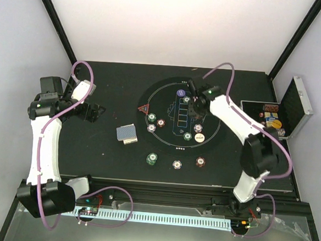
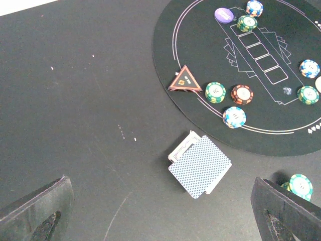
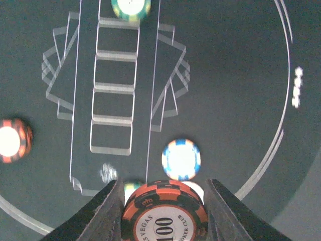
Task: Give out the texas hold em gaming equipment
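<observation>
The right tool (image 3: 164, 198) pinches a red chip (image 3: 164, 221) over the mat (image 3: 241, 75), likely to place it. The left tool (image 2: 159, 206) gapes empty near the cards (image 2: 200, 165)

**Your arms: white shells, black joints**

You've got two matching arms. The left arm (image 1: 39, 145) and right arm (image 1: 232, 115) each carry white link covers between bulky black joints. A mauve cable (image 1: 226, 64) loops off each one. A small green light (image 1: 211, 91) glows near the wrist. Your jaws are matte black wedges.

Red-black chip (image 3: 164, 213) clamped between jaws — card deck (image 2: 200, 165) face down.
</observation>
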